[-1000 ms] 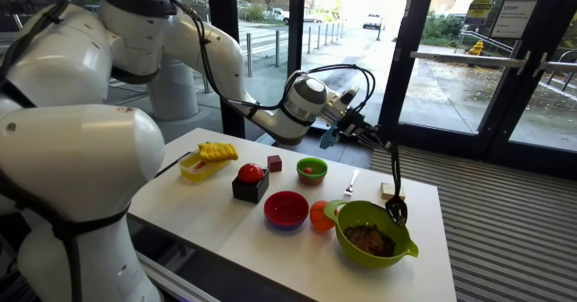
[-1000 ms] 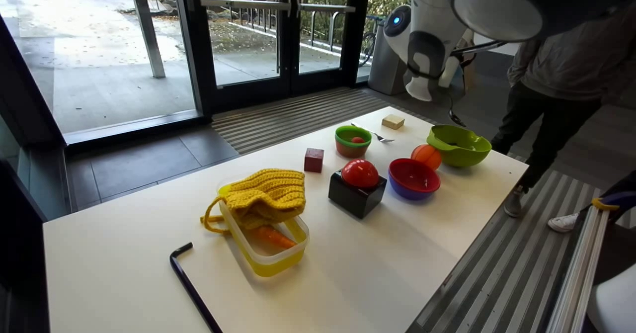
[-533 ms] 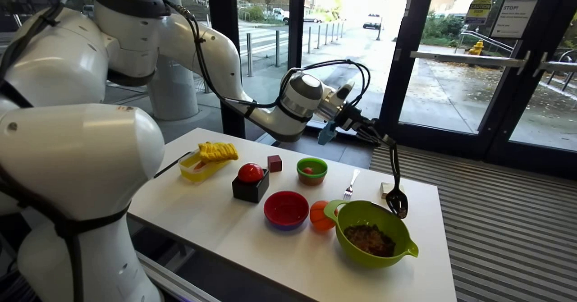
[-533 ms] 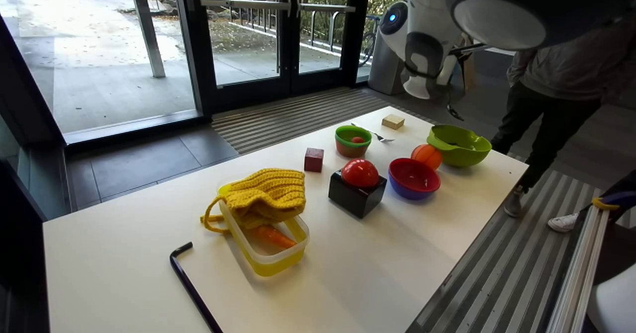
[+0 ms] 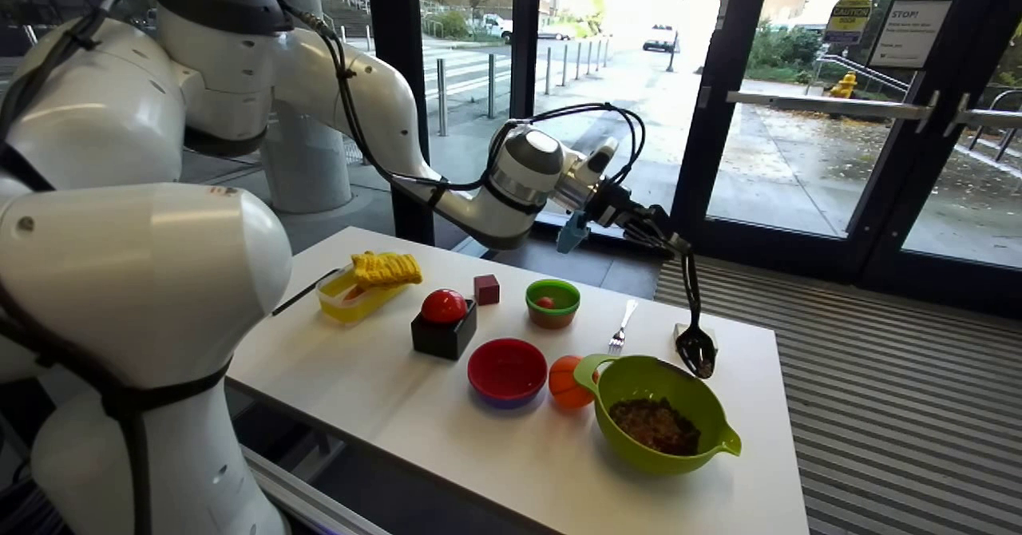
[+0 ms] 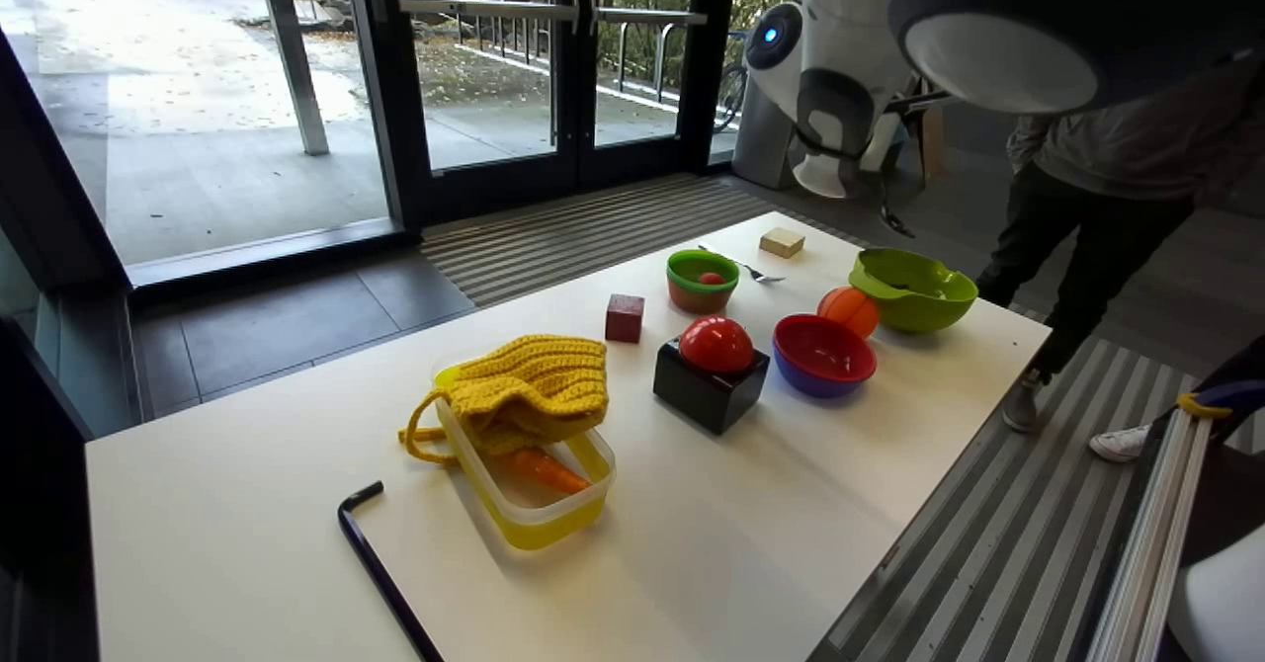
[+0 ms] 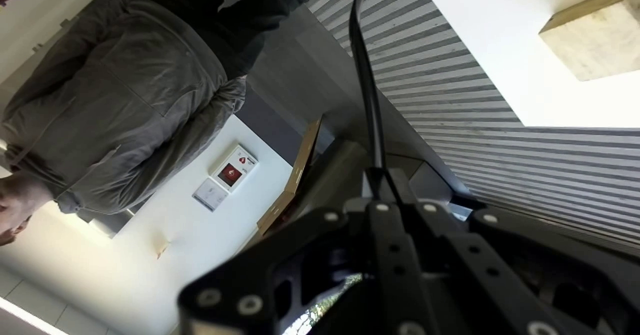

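My gripper (image 5: 679, 243) is shut on the handle of a black slotted spoon (image 5: 696, 351), which hangs down from the fingers. In the wrist view the gripper (image 7: 381, 180) pinches the thin black handle (image 7: 367, 85). A small brown bit shows in the spoon's bowl. The spoon also shows in an exterior view (image 6: 894, 219), above and apart from the green mixing bowl (image 6: 919, 311). That bowl (image 5: 639, 451) holds brown crumbly food (image 5: 656, 426). A pale wooden block (image 5: 681, 334) lies behind the spoon, partly hidden. It shows in the wrist view (image 7: 595, 40).
An orange ball (image 5: 568, 383), a red and purple bowl (image 5: 507, 401), a fork (image 5: 623, 327) and a small green-rimmed bowl (image 5: 551, 318) stand nearby. A black box (image 6: 712, 395) with a red dome, a cube (image 6: 624, 318) and a yellow container (image 6: 539, 534) are farther off. A person (image 6: 1107, 148) stands beyond.
The arm has drawn back a little toward its base. The spoon has moved up and left in both exterior views, away from the green bowl's rim. The grip on the handle is unchanged.
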### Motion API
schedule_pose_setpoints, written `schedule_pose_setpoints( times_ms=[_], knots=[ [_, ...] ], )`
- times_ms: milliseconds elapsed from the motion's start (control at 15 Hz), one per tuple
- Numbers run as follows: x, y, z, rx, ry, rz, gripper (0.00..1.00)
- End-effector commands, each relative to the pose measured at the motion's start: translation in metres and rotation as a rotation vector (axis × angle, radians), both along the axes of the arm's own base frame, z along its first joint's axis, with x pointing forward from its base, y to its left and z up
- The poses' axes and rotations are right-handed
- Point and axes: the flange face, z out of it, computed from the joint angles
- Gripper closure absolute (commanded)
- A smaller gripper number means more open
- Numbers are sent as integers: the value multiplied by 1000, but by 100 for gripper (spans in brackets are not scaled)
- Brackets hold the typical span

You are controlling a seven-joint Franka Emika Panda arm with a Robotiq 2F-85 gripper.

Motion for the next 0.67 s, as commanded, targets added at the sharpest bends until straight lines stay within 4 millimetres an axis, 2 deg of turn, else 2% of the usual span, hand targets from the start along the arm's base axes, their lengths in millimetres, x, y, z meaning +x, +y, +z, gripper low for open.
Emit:
schedule_pose_setpoints(
  times_ms=[0,600],
  knots=[
    [-6,0,17,-7,-18,-17,99],
    [-20,-1,36,40,-89,-56,99]
  ],
)
